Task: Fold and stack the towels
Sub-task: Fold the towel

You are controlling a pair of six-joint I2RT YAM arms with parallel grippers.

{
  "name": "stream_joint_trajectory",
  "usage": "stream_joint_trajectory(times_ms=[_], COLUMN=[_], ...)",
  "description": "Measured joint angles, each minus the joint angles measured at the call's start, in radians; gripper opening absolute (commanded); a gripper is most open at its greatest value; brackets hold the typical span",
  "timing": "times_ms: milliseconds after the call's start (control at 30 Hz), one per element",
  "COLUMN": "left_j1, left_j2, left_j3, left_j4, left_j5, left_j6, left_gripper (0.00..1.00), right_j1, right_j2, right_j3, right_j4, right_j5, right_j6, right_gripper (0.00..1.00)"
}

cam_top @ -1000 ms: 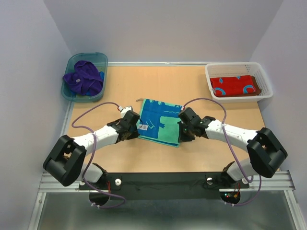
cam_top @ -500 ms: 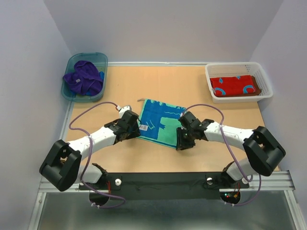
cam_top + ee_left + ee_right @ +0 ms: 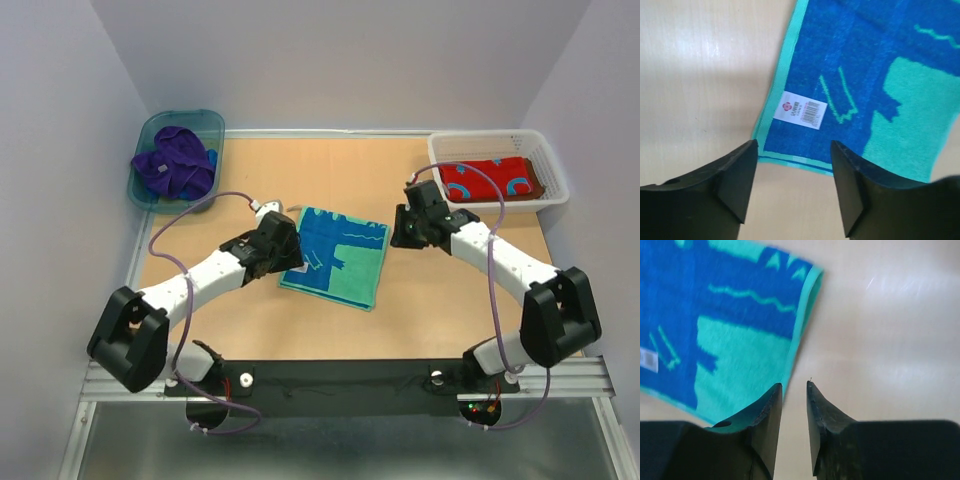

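Three towels show. A blue-and-teal towel (image 3: 335, 258) lies flat in the middle of the counter (image 3: 440, 290), with a white label (image 3: 800, 110) near its left edge. Along its near edge two layers show, one upon the other.

The left jaws hang over that towel's near left corner. They are spread wide, one jaw over bare counter and the other over the cloth, with nothing between them. The right jaws stand just off the towel's right edge, near its far right corner, over bare counter. Only a narrow gap parts them and they hold nothing. Neither pair touches the cloth.

Well to the right of the blue-and-teal towel and farther back, a red towel (image 3: 490, 178) with blue marks lies folded in a white mesh basket (image 3: 437, 160). Well to its left and farther back, a purple towel (image 3: 175, 165) lies crumpled in a teal tub (image 3: 150, 125), with a bit of blue cloth beside it.
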Motion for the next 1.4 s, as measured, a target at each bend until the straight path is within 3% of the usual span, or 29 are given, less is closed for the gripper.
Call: stream_joint_trajectory(times_ms=[167, 300, 467, 633, 1033, 1267, 1367, 1400], left_j1=[0.0, 0.0, 0.0, 0.001, 0.068, 0.081, 0.06, 0.045], left_j2=[0.106, 0.133, 0.154, 0.209, 0.19, 0.129, 0.106, 0.098], left_j3=[0.0, 0.0, 0.0, 0.0, -0.06, -0.112, -0.126, -0.131], left_j4=[0.003, 0.007, 0.013, 0.021, 0.087, 0.085, 0.058, 0.047], left_j5=[0.018, 0.024, 0.025, 0.027, 0.096, 0.13, 0.154, 0.17], left_j6=[0.032, 0.058, 0.082, 0.092, 0.087, 0.082, 0.063, 0.051], left_gripper=[0.49, 0.31, 0.24, 0.12, 0.01, 0.04, 0.16, 0.27], right_j1=[-0.08, -0.106, -0.129, -0.142, -0.24, -0.269, -0.27, -0.269], right_j2=[0.137, 0.231, 0.305, 0.384, 0.442, 0.441, 0.439, 0.435], right_j3=[0.095, 0.163, 0.193, 0.198, 0.112, 0.111, 0.111, 0.111], right_j4=[0.037, 0.073, 0.133, 0.206, 0.346, 0.353, 0.354, 0.35], right_j5=[-0.005, -0.023, -0.067, -0.113, -0.158, -0.164, -0.208, -0.225], right_j6=[-0.069, -0.095, -0.102, -0.1, -0.087, -0.155, -0.202, -0.218], right_gripper=[0.24, 0.24, 0.24, 0.2, 0.18, 0.24, 0.28, 0.3])
